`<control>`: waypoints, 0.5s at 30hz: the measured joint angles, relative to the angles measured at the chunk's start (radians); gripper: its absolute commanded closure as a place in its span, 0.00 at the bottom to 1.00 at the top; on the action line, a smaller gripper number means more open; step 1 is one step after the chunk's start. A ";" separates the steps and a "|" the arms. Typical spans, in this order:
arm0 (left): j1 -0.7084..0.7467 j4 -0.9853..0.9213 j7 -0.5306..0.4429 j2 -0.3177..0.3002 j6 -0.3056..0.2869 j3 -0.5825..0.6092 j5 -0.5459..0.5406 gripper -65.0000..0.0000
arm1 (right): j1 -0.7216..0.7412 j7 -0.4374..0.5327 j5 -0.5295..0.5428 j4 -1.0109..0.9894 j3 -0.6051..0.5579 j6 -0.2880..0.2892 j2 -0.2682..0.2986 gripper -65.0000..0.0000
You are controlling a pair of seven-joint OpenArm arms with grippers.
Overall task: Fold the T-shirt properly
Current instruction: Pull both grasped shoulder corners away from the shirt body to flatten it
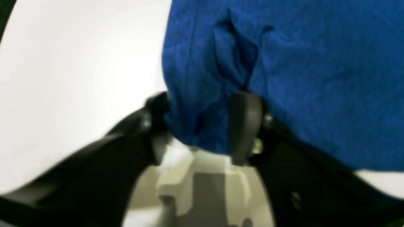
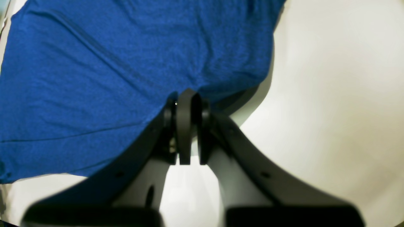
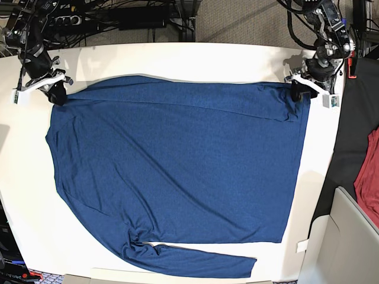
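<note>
One T-shirt, a large dark blue knit with a faint heathered grain, lies spread nearly flat over the white counter. Its fabric looks soft and matte, with shallow diagonal creases running across the body. One long sleeve folds along the shirt's near hem, lying as a narrow band.

Two tools work at the shirt's far edge, one at each far corner. The right tool has its dark, rounded jaws pressed tight together, pinching the shirt's edge; cloth drapes away from it in smooth folds. The left tool stands with its two black jaws apart, and a bunched lump of blue cloth sits between them; whether they actually clamp it is not clear, since the view is blurred. In the base view the left tool meets the shirt's corner where the fabric puckers.

One red cloth lies off the counter, well apart from the shirt, beside a pale bin.
</note>
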 measured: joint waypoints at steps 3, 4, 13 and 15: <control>0.001 -0.001 0.015 0.000 -0.045 0.000 -0.008 0.92 | 0.000 0.000 0.002 0.000 0.000 0.000 0.000 0.97; 0.001 -0.001 0.016 0.001 -0.045 0.000 -0.008 0.98 | 0.000 0.000 0.002 0.000 0.000 0.000 0.000 0.97; 0.073 0.117 0.101 -0.008 -0.044 -0.002 0.008 1.00 | -0.024 0.000 0.002 0.001 0.001 0.001 0.008 0.97; 0.111 0.159 0.102 -0.009 -0.043 -0.004 0.009 1.00 | -0.043 0.003 0.007 0.002 0.002 0.051 0.006 0.97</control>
